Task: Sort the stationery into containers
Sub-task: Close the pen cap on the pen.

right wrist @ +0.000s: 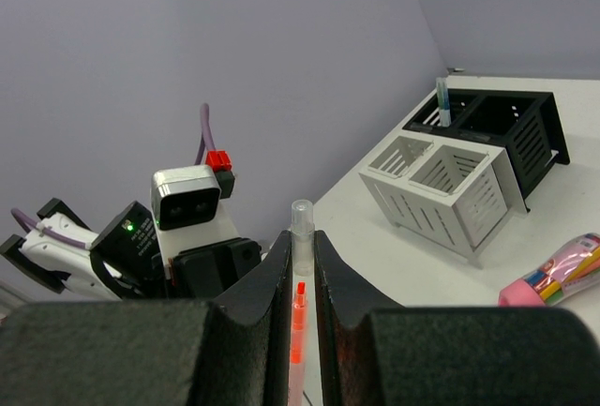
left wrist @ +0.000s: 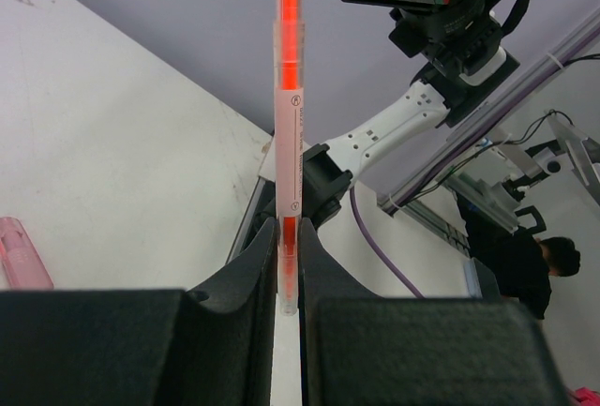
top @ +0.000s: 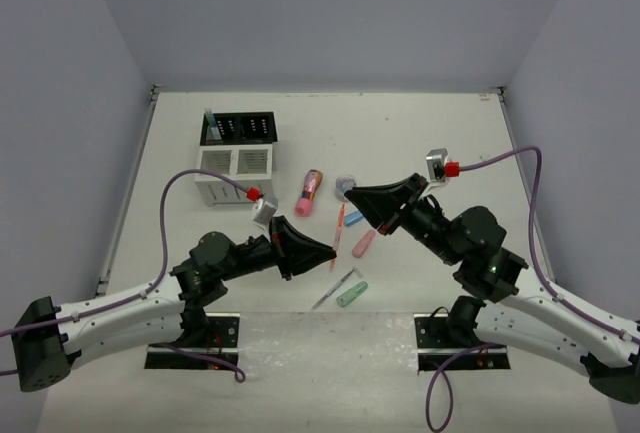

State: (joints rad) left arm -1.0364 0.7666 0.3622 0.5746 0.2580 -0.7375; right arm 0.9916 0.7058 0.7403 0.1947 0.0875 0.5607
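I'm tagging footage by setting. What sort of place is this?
Likely a robotics lab: a left arm and right arm bolted to a white table boxed in by plain panels, with metal framing and a person beyond it.

Tube [top: 309, 192] left of pen [top: 338, 228]

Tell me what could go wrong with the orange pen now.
Left pincer and right pincer both clamp the orange pen, one at each end: if the arms pull or twist differently, it may bend or slip. The right pincer grips near the clear tip, so that end could slide out.
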